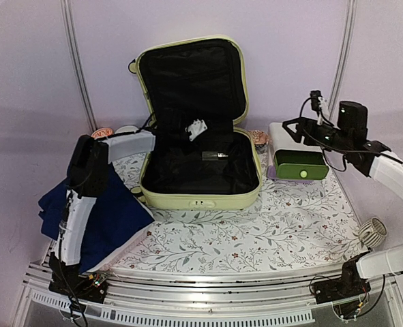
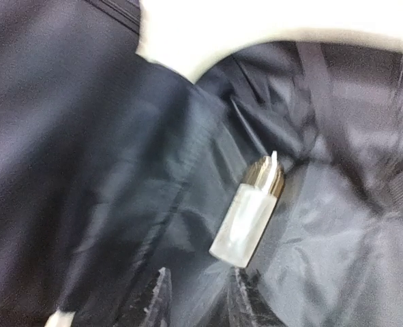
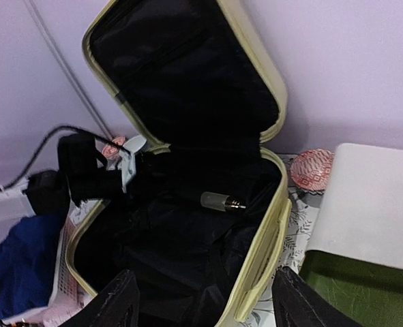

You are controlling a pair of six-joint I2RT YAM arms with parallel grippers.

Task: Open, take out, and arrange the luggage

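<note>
The pale yellow-green luggage [image 1: 200,199] lies open in the middle of the table, its lid upright against the back wall and its black lining showing. A small frosted bottle with a metal cap [image 1: 215,155] lies inside near the hinge; it also shows in the left wrist view [image 2: 245,221] and the right wrist view [image 3: 218,200]. My left gripper [image 1: 196,129] reaches into the case from the left. It is open and empty [image 2: 198,300], with the bottle just beyond its right fingertip. My right gripper [image 1: 291,127] hangs raised to the right of the case, wide open and empty [image 3: 204,300].
A dark blue cloth [image 1: 99,211] lies at the left under my left arm. A white box with a green drawer [image 1: 298,163] stands right of the case. A red patterned round item [image 3: 311,168] sits between them. A white coiled thing [image 1: 373,233] is at the right edge.
</note>
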